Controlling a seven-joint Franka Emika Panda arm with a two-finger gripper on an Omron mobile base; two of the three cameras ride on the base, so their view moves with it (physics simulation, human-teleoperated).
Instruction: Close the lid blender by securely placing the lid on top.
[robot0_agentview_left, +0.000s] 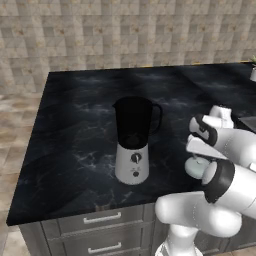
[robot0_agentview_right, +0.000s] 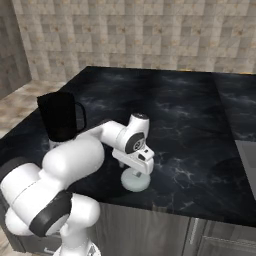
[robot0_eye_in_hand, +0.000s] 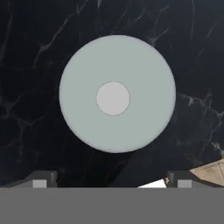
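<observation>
My gripper hangs over the lid, looking straight down on it; both fingertips stand wide apart at the bottom edge of the hand view, nothing between them, nothing held. The lid lies flat on the dark marbled counter, pale grey disc, its small raised knob at the centre and facing up. Lid sits just ahead of my fingertips in the hand view, not touched by either. From the right base view the lid rests near the counter's front edge, directly below my hand, partly covered by it. In the left base view most of the lid shows under my hand. The blender stands upright on the same counter, well apart from the lid, to my left; dark jar with its mouth open and no cover on it, handle on its right side in the left base view, silver-white base with black dial facing the front. In the right base view the jar rises behind my upper arm. Tiled wall behind the counter, drawer fronts below its front edge
</observation>
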